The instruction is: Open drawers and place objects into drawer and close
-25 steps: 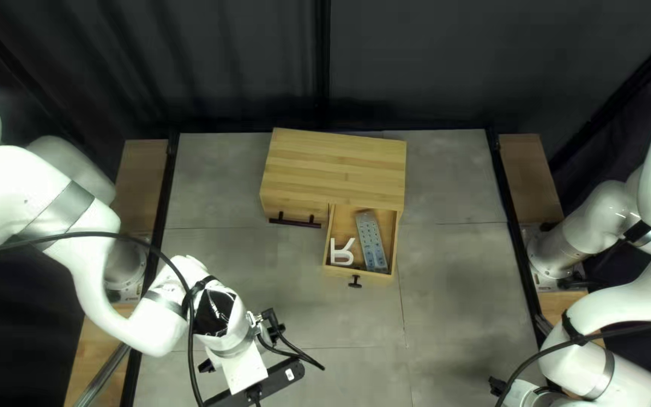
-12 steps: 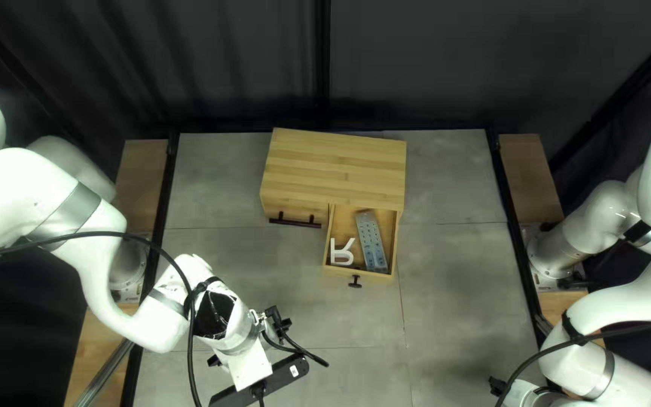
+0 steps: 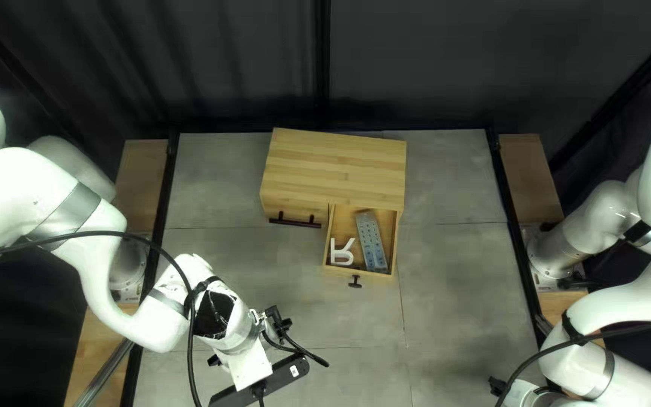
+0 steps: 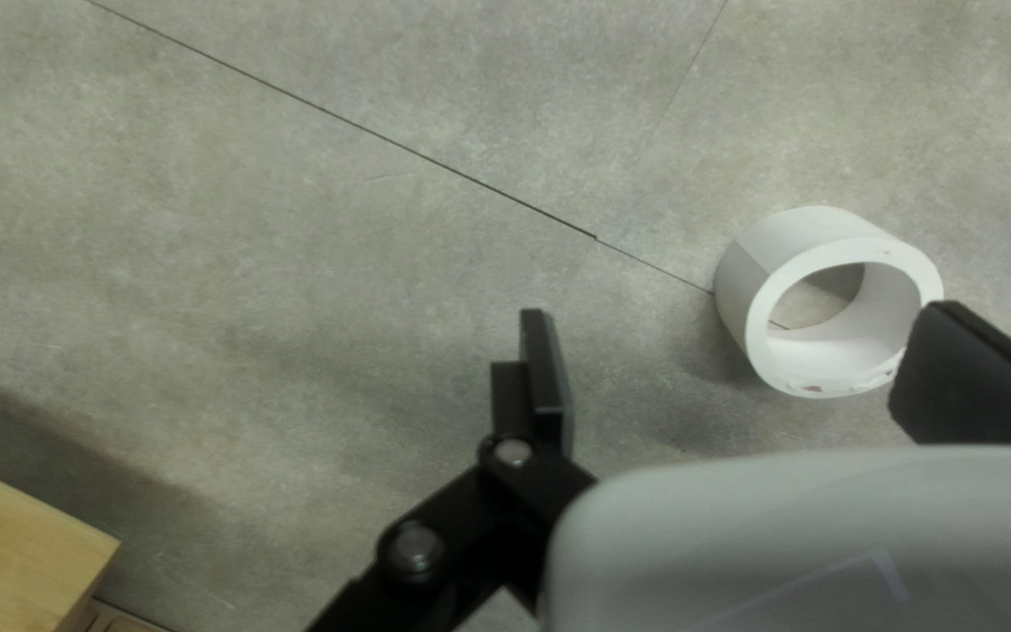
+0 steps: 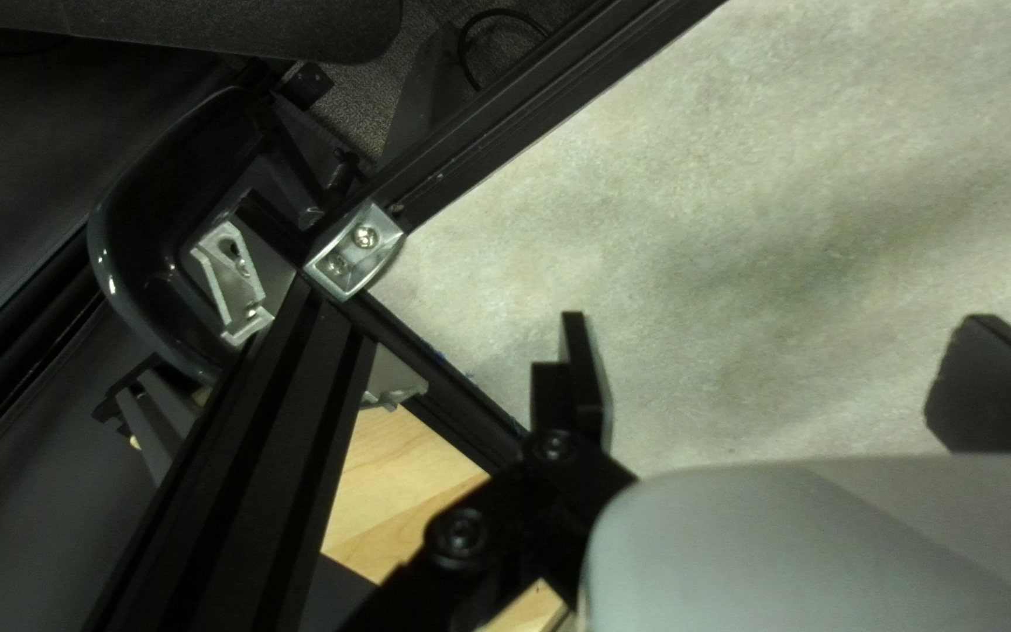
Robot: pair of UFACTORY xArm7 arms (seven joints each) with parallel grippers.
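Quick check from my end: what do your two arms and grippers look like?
My left arm and right arm are white and rounded, with grey bands and a black cable along each. Near the left wrist is a black bar with a small white label. My left gripper and right gripper each have two flat black fingers on bolted black links.
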